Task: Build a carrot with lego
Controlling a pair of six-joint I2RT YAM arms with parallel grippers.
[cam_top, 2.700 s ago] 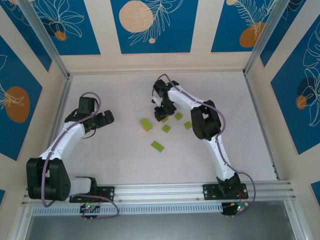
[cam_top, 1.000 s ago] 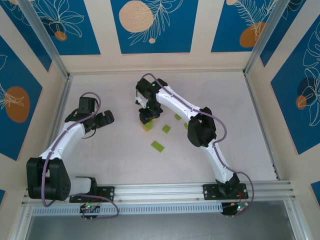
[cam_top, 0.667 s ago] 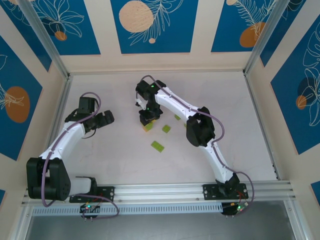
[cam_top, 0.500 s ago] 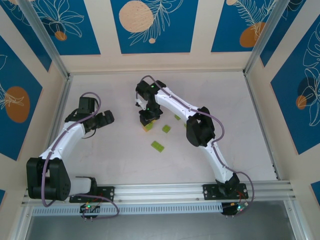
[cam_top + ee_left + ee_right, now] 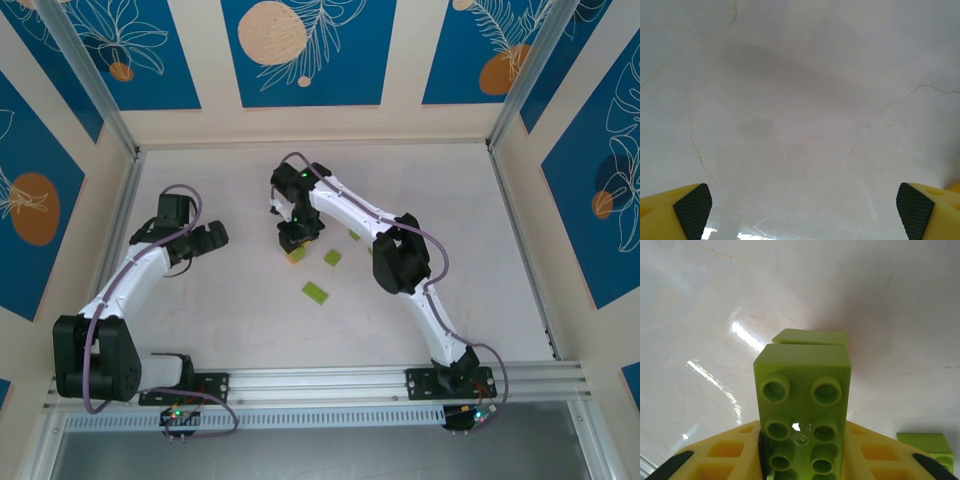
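Observation:
My right gripper (image 5: 295, 236) is shut on a long lime-green lego brick (image 5: 802, 405), studs toward the wrist camera, its yellow fingers (image 5: 730, 452) clamping the sides. It hangs right over the carrot (image 5: 296, 254), a small green-and-orange stack mostly hidden beneath the gripper. In the right wrist view, the green top of another brick (image 5: 810, 336) peeks out just beyond the held one. Whether the two touch I cannot tell. My left gripper (image 5: 208, 238) stands open at the left over bare table, its pads (image 5: 692, 210) wide apart with nothing between them.
Loose lime-green bricks lie right of the stack: one (image 5: 333, 257) close by, one (image 5: 316, 292) nearer the front, one (image 5: 355, 235) behind the right arm. Another green brick (image 5: 930, 446) sits at the right wrist view's lower right. Frame posts and walls border the table.
The right gripper took a green brick from the loose cluster and carried it left over the stack. In the last second it only settled slightly. The left arm stayed still.

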